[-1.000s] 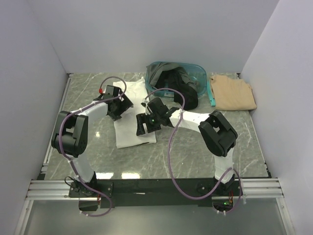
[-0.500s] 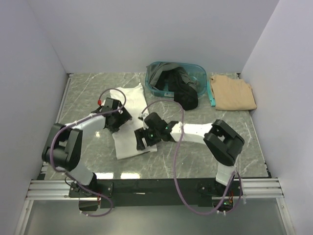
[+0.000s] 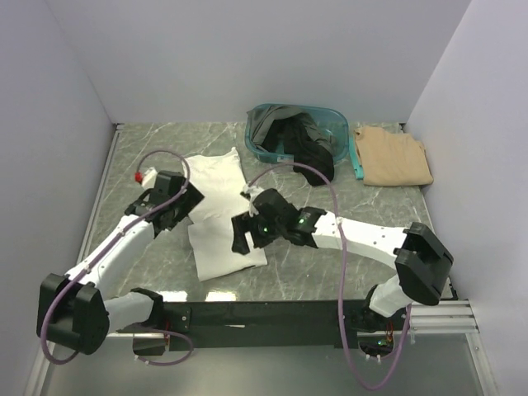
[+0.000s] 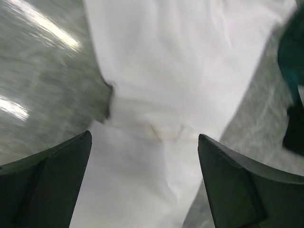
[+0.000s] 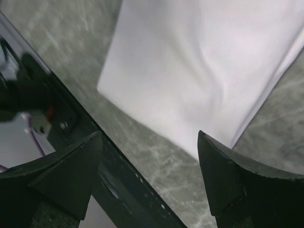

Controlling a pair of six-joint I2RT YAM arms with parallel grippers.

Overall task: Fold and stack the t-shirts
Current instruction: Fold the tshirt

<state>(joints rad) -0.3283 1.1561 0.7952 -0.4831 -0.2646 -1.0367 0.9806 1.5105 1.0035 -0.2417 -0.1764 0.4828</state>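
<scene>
The white cloth t-shirt (image 3: 216, 177), folded into a long strip, is lying left of the worktop's centre, reaching toward the near edge. The jaws of the left gripper (image 3: 183, 206) and right gripper (image 3: 244, 238) are being held wide and empty at its sides, seemingly ready for the next fold.

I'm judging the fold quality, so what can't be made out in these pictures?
- Top view: the right gripper covers part of the white t-shirt, hiding part of its edge.
- Top view: the dark shirts heaped in the teal basket overlap; their number is unclear.
- Left wrist view: blur smears the white t-shirt; its edges run out of frame.
- Right wrist view: only one corner shows.
</scene>
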